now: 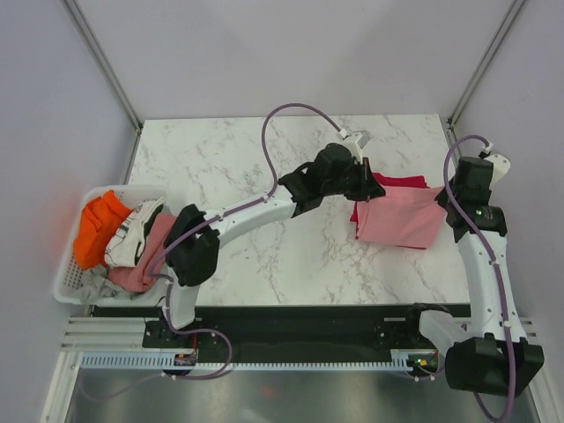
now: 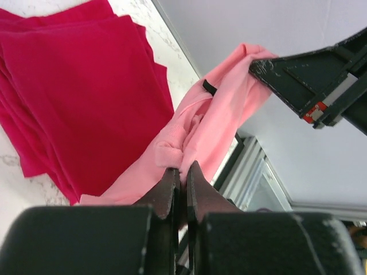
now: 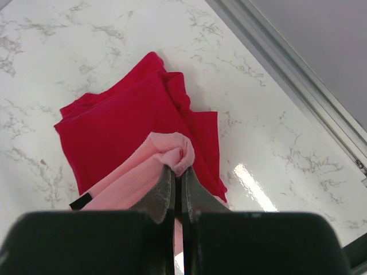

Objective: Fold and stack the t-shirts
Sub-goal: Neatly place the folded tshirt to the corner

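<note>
Top view, pink shirt: the pink shirt (image 1: 401, 222) is stretched between the left hand (image 1: 370, 187) and the right hand (image 1: 445, 201), over the right part of the desk (image 1: 264, 159)
Top view, red shirt: the red shirt (image 1: 401, 182) lies folded on the desk, partly behind the pink shirt
Top view, basket: a white basket (image 1: 66, 278) of clothes sits at the desk's left edge
Left wrist view, left hand: closed tight, pinching a bunched edge of the pink shirt above the red shirt
Right wrist view, right hand: closed tight on a rolled pink corner, red shirt flat below
</note>
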Controlling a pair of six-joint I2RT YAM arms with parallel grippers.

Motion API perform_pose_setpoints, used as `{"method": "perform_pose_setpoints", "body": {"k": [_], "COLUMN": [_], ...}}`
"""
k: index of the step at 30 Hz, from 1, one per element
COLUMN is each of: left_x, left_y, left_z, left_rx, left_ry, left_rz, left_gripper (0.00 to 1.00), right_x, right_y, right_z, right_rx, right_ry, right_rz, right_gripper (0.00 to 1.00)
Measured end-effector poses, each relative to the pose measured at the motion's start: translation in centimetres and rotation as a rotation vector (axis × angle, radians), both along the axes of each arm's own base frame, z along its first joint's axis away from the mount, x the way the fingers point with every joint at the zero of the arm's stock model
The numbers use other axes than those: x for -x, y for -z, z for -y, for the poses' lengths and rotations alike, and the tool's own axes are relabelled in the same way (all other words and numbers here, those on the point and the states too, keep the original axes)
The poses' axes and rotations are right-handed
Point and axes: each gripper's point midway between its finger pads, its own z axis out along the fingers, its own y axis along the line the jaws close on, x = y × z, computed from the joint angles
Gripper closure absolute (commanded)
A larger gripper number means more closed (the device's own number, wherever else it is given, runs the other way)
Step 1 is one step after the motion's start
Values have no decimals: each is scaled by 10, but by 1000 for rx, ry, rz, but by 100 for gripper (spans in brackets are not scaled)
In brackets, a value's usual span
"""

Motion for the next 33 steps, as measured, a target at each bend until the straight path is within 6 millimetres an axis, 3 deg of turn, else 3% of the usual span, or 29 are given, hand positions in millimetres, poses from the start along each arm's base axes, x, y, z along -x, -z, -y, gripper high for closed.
{"method": "perform_pose_setpoints", "body": {"k": [8, 9, 10, 11, 12, 13, 15, 16, 20, 23, 25, 27, 29, 33], "left_x": [-48, -54, -63, -72, -82, -92, -114, -124, -159, -172, -171, -161, -144, -103], "left_y": [30, 35, 41, 47, 54, 60, 70, 77, 96, 98, 87, 64, 26, -48], "left_z": [44, 48, 51, 54, 58, 61, 63, 60, 20, -24, -56, -90, -119, -174], "left_rx": [2, 2, 1, 2, 2, 1, 1, -3, -63, -141, -185, -212, -199, -111], "left_ry": [-44, -49, -57, -65, -75, -86, -111, -128, -215, -283, -334, -379, -413, -466], "left_rz": [14, 13, 12, 11, 8, 4, 2, -8, -46, -37, -21, 8, 57, 146], "left_gripper": [98, 98, 84, 78, 70, 45, 5, 0, 0, 0, 0, 0, 0, 0], "right_x": [-23, -29, -36, -42, -50, -58, -75, -81, -109, -112, -113, -113, -112, -113], "right_y": [30, 37, 45, 52, 61, 70, 89, 95, 103, 86, 68, 49, 33, 20], "right_z": [32, 35, 37, 39, 40, 43, 48, 51, 55, 49, 42, 30, 15, -43], "right_rx": [4, -1, -6, -14, -23, -30, -38, -42, -68, -77, -87, -98, -100, -108], "right_ry": [114, 121, 128, 136, 143, 153, 161, 161, 145, 111, 67, 5, -56, -234], "right_rz": [-52, -63, -75, -79, -88, -93, -119, -132, -125, -76, -32, 17, 56, 81], "right_gripper": [100, 93, 77, 65, 45, 34, 22, 19, 13, 13, 16, 19, 21, 33]}}
